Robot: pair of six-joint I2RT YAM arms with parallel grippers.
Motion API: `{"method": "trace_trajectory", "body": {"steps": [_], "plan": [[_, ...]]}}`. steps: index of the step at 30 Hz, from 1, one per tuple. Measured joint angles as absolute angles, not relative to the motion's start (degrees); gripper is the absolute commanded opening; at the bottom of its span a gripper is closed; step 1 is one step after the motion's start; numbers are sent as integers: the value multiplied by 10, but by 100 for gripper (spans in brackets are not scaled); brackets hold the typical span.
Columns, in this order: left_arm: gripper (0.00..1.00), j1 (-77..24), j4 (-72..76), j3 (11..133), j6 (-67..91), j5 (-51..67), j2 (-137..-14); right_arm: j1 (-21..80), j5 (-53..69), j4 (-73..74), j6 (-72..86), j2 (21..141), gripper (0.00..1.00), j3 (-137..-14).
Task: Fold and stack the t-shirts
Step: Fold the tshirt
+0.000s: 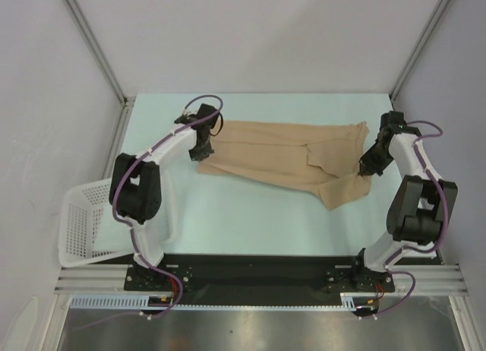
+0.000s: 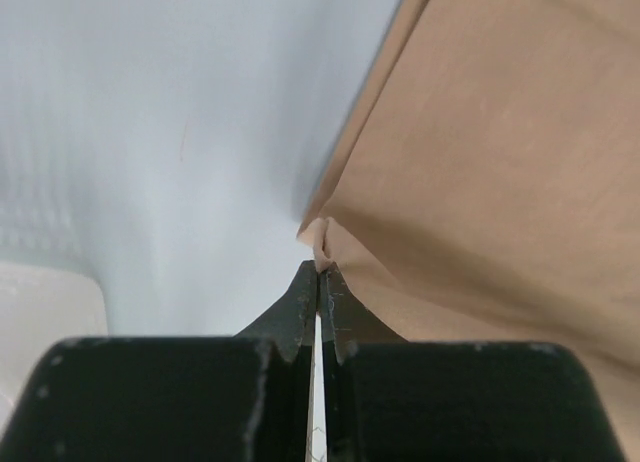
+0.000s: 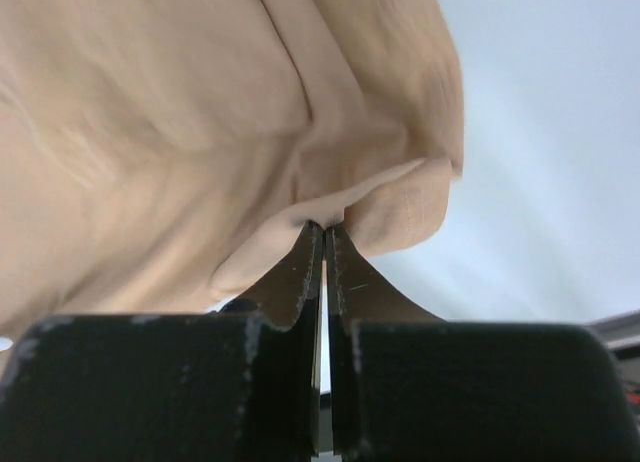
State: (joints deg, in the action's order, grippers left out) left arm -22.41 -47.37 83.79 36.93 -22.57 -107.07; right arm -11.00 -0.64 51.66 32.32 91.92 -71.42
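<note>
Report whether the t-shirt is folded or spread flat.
Partly folded: the t-shirt lies in overlapping layers with visible fold edges, not spread flat.

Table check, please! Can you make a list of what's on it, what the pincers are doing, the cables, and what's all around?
Surface: pale green table, bare apart from the cloth.
Job's things: one tan t-shirt, partly folded and lying across the far half; no stack seen.
Clutter: white basket, tilted at the table's left edge.
Pincers: left pincer shut on the t-shirt's left edge; right pincer shut on a fold at its right end.
Cables: purple cables run along both arms, clear of the cloth.
Surroundings: plain pale walls with metal posts; a metal rail with electronics and a shiny metal surface along the front.
</note>
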Motion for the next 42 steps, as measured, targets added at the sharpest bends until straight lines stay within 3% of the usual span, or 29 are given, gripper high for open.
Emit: {"method": "trace_trajectory", "body": {"steps": [9,28,42], "plan": [[1,-198,-497,983,353,-217,-1185,-131,22,526,310,1055,0,-855],[0,-167,-528,1100,345,-191,-1262,-154,110,564,315,1186,0,-1027],[0,-167,-533,1121,338,-187,-1297,-156,123,578,316,1260,0,-1132]]}}
